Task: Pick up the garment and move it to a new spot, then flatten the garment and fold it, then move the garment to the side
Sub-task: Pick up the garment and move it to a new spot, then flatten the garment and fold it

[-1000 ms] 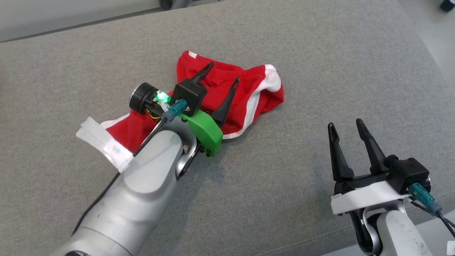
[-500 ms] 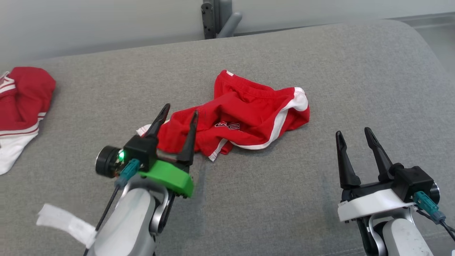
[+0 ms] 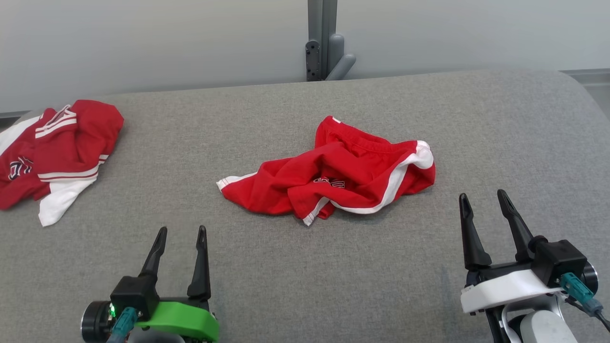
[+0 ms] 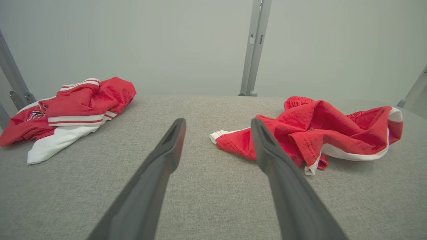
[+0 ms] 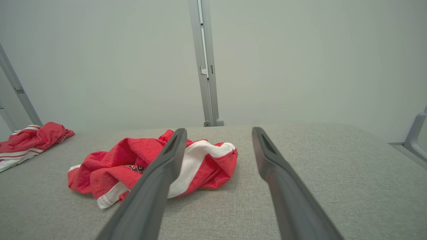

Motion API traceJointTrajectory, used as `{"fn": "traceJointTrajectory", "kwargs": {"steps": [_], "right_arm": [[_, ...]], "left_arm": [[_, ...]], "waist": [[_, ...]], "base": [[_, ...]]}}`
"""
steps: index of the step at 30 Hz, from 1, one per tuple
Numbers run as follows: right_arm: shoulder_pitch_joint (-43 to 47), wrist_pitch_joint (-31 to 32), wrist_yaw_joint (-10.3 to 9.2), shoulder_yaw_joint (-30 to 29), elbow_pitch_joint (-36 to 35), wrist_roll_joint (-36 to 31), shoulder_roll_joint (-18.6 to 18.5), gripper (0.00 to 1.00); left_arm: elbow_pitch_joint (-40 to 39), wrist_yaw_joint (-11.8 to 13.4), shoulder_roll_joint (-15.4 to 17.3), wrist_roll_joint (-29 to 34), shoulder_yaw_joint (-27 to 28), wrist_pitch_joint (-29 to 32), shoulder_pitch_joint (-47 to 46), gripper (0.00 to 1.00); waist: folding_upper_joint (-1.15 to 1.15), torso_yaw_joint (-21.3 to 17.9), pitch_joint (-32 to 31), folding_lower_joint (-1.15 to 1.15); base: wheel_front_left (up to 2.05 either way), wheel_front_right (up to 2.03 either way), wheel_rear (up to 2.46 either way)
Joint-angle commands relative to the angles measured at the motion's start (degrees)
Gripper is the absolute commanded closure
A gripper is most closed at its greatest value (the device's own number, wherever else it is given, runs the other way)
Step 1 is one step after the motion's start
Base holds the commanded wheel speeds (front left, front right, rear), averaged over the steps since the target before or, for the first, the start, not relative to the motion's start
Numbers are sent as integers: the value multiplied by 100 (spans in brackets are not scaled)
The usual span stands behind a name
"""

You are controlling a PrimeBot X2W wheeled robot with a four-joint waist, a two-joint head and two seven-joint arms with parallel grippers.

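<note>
Middle garment (image 3: 343,181), left garment (image 3: 62,147): 2. Left tool (image 3: 182,229), right tool (image 3: 482,194): 2, spread.

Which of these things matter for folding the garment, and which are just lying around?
For the job: crumpled red shorts in the middle, left gripper, right gripper.
Lying about: red and white garment at far left, metal post behind.
</note>
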Motion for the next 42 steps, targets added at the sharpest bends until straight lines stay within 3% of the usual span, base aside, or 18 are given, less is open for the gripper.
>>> {"fn": "traceJointTrajectory", "kwargs": {"steps": [1,13,28,32,42], "right_arm": [[107,-18,0,-17,-19,23,-5,0],[197,-18,0,-36,36,107,-6,0],[142,-18,0,-27,38,68,-6,0],[50,-18,0,-10,15,66,-6,0],[-256,-18,0,109,-7,83,-6,0]], "left_arm": [[-28,-27,-38,53,99,1,156,0],[55,-280,-267,330,536,1,426,0],[155,-429,-333,405,552,1,375,0],[347,-528,-336,246,210,2,192,0],[1581,-690,-323,-572,-1316,2,-1000,0]], "waist": [[9,72,-76,0],[9,80,-130,0],[9,18,-87,0],[9,-33,54,0],[9,-439,639,0]], "base": [[0,0,0],[0,0,0],[0,0,0],[0,0,0],[0,0,0]]}}
